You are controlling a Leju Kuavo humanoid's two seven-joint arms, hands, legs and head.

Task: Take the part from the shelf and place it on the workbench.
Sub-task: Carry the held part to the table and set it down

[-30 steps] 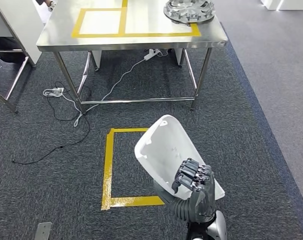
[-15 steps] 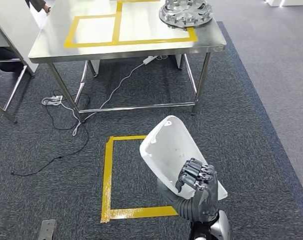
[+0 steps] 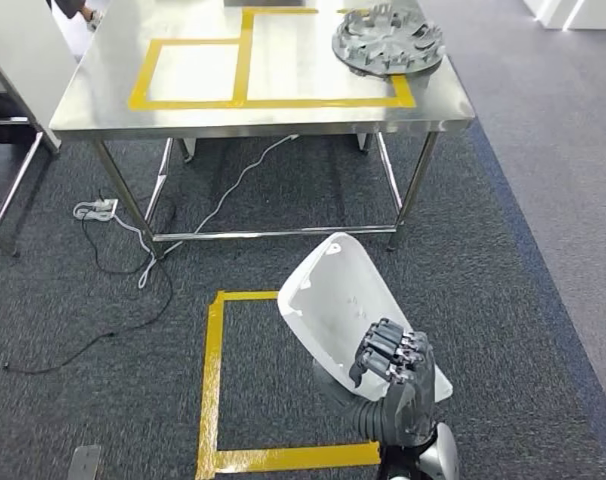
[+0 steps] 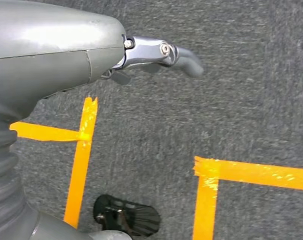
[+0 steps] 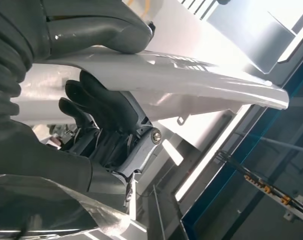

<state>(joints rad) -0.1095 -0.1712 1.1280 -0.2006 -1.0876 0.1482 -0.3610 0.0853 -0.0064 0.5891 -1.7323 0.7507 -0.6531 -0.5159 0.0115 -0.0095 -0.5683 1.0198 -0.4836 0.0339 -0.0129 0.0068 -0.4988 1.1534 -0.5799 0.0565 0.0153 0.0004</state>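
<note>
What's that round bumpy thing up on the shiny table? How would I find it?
Find the big steel workbench standing on the grey carpet ahead of the robot. Follow the yellow tape boxes to the corner on the robot's right: there lies a round grey metal disc, overlapping the tape. It is the only thing lying on the marked squares, ridged and dull grey, unlike the smooth white part in the right hand.

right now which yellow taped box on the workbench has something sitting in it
The right-hand taped box, nearest the table's right end: the round grey metal disc sits on its far right corner. The left taped box is bare.
</note>
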